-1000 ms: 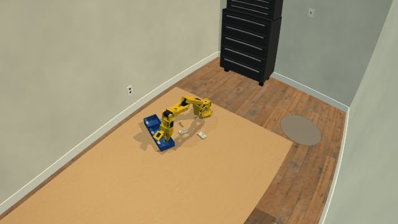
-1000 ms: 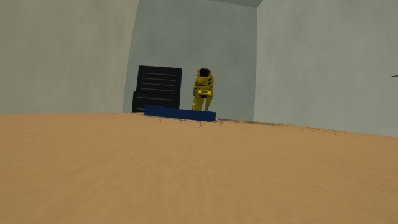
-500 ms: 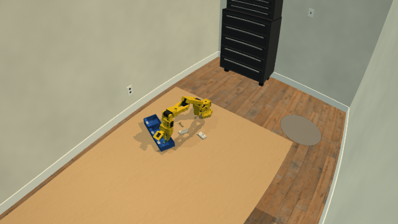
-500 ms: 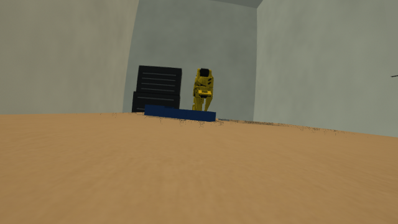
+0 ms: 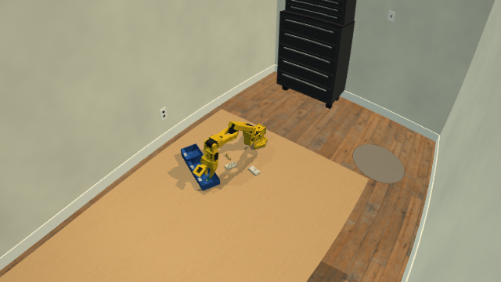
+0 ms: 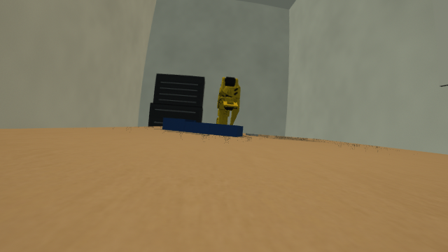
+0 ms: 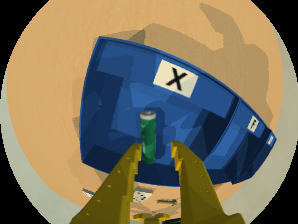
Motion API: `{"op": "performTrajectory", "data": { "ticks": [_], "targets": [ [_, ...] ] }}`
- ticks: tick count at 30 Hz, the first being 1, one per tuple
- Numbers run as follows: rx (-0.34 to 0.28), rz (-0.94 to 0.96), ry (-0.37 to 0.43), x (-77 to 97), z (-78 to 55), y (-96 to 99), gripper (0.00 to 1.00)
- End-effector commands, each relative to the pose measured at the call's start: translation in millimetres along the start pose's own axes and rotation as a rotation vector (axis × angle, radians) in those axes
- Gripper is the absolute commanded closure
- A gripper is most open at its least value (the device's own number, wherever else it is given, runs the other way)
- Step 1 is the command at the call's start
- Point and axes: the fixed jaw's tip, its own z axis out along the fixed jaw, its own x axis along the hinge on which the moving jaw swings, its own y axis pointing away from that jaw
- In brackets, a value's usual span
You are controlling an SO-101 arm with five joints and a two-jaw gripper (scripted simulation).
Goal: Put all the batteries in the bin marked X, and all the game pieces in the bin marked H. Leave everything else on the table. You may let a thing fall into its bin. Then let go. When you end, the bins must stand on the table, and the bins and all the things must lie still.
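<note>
A green battery (image 7: 148,135) lies in the blue bin marked X (image 7: 113,96) (image 5: 211,184) (image 6: 210,129), below my gripper's fingers. The fingers are slightly open: the battery touches neither finger. The X bin is the near end of a row of blue bins (image 5: 191,152); the next one is marked F, and the farthest label is too small to read. Two white domino game pieces (image 5: 231,165) (image 5: 254,170) lie on the table right of the arm.
A small bolt (image 5: 228,156) (image 7: 168,199) lies on the table near the dominoes. The arm's base (image 5: 256,137) stands behind them. A black drawer cabinet (image 5: 315,47) (image 6: 178,98) stands at the far wall, and a round grey mat (image 5: 377,162) lies on the floor.
</note>
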Motion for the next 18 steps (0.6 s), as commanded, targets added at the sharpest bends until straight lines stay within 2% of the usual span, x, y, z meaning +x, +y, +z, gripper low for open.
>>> {"op": "performTrajectory", "data": {
  "ticks": [1, 10, 18],
  "targets": [
    [0.002, 0.002, -0.061, -9.2, -10.2, -2.9, 0.87],
    [0.002, 0.002, -0.067, -10.0, -13.2, -2.9, 0.87],
    [0.002, 0.004, -0.11, -14.4, -32.7, -2.9, 0.87]
  ]
}}
